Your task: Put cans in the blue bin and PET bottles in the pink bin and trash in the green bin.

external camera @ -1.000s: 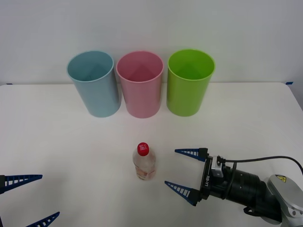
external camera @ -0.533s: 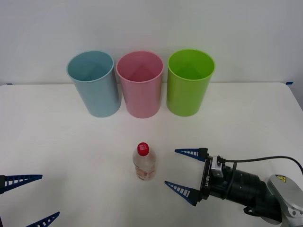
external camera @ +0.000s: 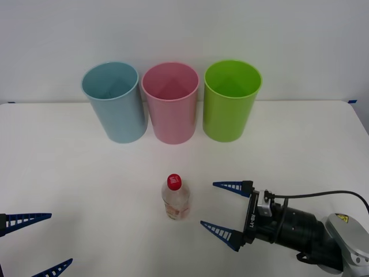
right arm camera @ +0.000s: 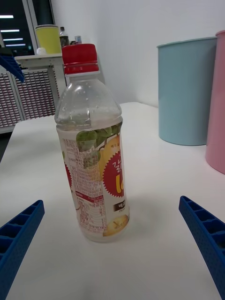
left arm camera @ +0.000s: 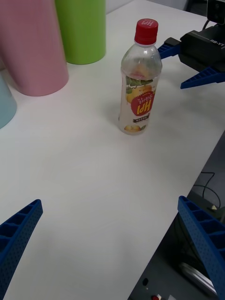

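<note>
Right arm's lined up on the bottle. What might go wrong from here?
The PET bottle stands upright, tall and narrow; a finger of the open right end effector brushing it first may tip it. The pink bin sits tight between the blue bin and green bin, so a misaimed drop could land wrong.

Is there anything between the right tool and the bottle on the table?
No. In the front view, bare table separates the open right tool from the bottle.

The right arm's black wrist housing (left arm camera: 206,42) carries white lettering reading "RB-Y1"; the PET bottle's (right arm camera: 91,154) label print is too small to read in the front view.
</note>
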Motion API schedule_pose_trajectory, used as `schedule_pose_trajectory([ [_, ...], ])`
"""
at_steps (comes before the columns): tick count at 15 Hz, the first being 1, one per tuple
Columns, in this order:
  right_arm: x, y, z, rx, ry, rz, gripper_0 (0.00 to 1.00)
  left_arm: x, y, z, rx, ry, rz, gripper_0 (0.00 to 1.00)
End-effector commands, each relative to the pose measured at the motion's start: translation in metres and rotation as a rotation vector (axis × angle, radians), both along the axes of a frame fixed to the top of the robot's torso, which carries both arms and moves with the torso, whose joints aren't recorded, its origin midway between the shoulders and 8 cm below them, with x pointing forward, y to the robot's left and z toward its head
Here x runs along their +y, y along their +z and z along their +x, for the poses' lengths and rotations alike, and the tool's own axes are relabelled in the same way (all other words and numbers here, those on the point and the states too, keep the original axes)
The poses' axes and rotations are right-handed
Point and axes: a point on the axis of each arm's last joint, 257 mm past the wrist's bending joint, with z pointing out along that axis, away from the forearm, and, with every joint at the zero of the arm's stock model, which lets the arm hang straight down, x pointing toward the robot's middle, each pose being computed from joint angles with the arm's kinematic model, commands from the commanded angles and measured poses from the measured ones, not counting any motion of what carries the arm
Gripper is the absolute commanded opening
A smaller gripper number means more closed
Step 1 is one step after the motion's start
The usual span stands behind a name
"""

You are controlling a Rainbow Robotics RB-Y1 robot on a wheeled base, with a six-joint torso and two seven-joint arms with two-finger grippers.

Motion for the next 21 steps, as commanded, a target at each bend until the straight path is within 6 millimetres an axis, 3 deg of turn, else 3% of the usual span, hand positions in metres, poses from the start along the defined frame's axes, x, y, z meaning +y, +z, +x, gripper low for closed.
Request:
schedule_pose_trajectory([
  [1,0.0024,0.0058,-0.0039,-0.005,-0.001,0.025,1.0,0.0,0.0,0.0,0.0,0.0,0.0,1.0],
  [21,0.0118,-0.001,-0.0069,0.006,-0.013,0.02,1.0,0.0,0.0,0.0,0.0,0.0,0.0,1.0],
])
